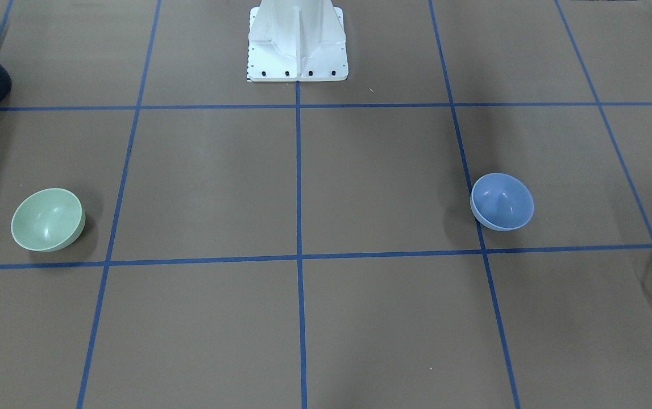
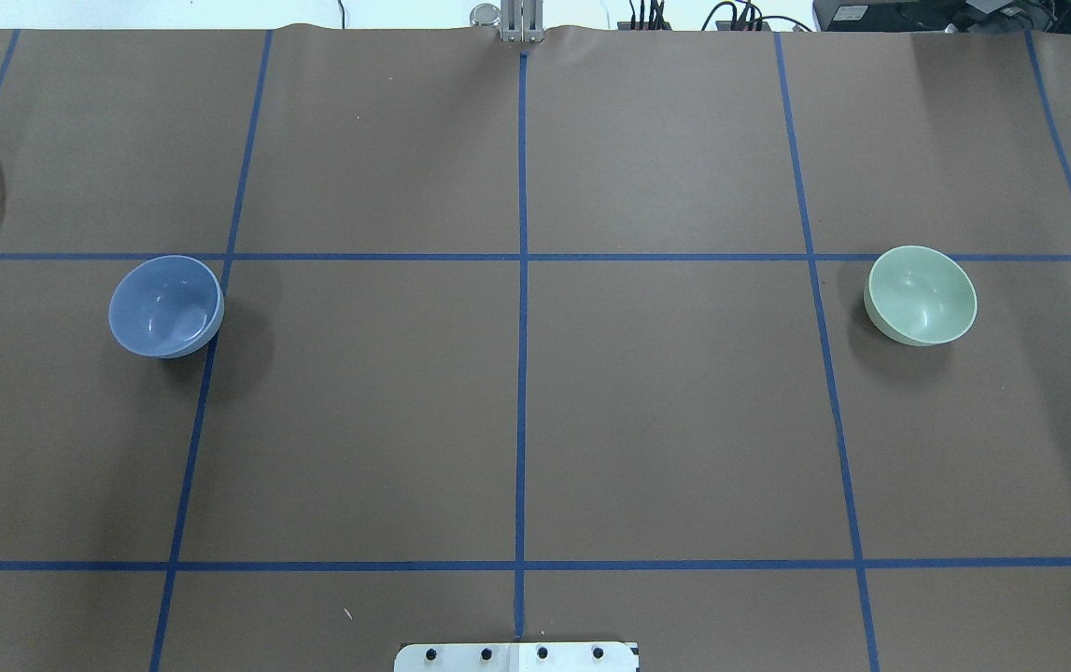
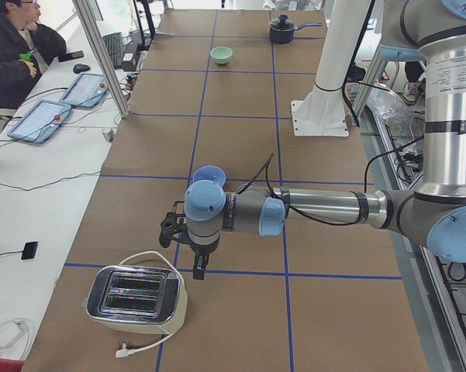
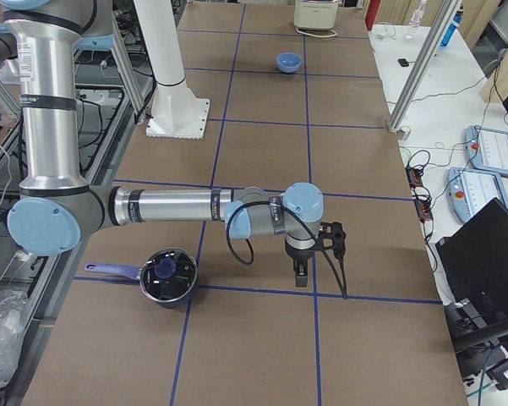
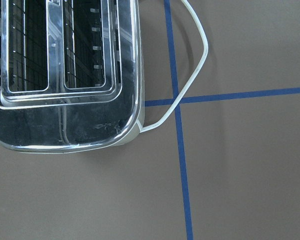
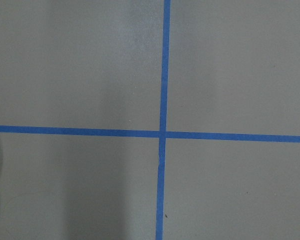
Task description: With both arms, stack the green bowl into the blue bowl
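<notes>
Green bowl (image 2: 921, 295) upright at 3 o'clock on the brown tabletop (image 2: 666, 411), blue bowl (image 2: 165, 306) upright at 9 o'clock, well apart, left claw (image 3: 196, 270) and right claw (image 4: 300, 277) above the tabletop, both empty, whether each is open or closed impossible to tell.

Pale green bowl (image 2: 921, 295) sits upright and empty on the right, blue bowl (image 2: 166, 305) same deal far left, left arm (image 3: 318, 208) and right arm (image 4: 173, 206) stretched out well above the table at either end.

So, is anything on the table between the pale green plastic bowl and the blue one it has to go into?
Nothing visible. Between the small round pale green plastic bowl and the periwinkle-blue plastic bowl lies only bare brown table crossed by blue tape lines.
</notes>
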### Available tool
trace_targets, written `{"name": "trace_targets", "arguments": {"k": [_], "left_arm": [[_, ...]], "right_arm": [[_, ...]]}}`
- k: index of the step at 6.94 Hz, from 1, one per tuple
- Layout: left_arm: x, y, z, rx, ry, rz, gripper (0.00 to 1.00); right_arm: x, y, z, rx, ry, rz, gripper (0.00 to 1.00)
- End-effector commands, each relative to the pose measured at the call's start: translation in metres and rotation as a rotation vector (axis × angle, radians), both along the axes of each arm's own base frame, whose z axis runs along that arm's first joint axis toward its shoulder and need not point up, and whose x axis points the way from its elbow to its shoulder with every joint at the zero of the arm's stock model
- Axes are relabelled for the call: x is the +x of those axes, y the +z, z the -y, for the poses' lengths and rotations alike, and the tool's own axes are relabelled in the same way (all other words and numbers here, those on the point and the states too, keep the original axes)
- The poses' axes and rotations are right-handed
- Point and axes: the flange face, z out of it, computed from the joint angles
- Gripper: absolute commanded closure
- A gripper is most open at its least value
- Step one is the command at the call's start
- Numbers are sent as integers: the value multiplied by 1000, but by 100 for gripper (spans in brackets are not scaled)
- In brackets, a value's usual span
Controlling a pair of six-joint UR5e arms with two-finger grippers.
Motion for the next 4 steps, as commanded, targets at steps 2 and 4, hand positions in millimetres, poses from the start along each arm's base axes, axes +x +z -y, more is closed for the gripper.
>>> {"name": "trace_targets", "arguments": {"k": [2,4], "left_arm": [[0,-9,5,5,0,0,2],[0,-14,7,31,4,1,2]], "right_arm": [[0,-1,0,1,0,0,0],[0,-2,1,9,-5,1,0]]}}
